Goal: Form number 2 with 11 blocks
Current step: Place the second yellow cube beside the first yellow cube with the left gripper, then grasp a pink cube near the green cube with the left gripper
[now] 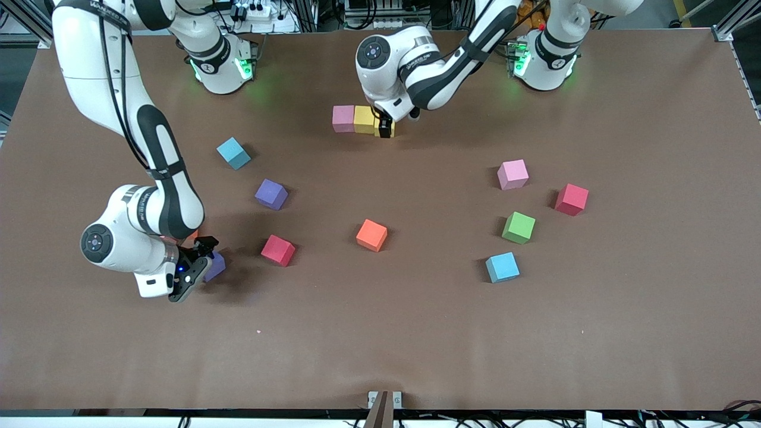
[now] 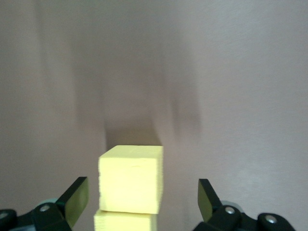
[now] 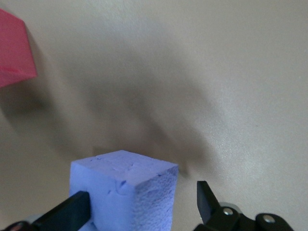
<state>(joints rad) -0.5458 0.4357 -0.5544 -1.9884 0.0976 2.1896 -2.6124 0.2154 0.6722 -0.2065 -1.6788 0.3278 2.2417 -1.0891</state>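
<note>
On the brown table (image 1: 416, 333) a row of a pink block (image 1: 343, 118) and two yellow blocks (image 1: 364, 119) starts the number 2. The left gripper (image 1: 384, 126) straddles the end yellow block (image 2: 131, 179), fingers apart, likely releasing. The right gripper (image 1: 199, 261) brackets a purple block (image 3: 124, 191), fingers spread, presumably to grasp it.

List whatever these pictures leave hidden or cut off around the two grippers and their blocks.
- Front view: the left gripper hides most of the third block beside the pink block and yellow block.
- Front view: the right gripper hides most of the purple block.
- Left wrist view: the lower yellow block is cut off by the edge.
- Right wrist view: the edge cuts off the purple block's base and most of the red block.
</note>
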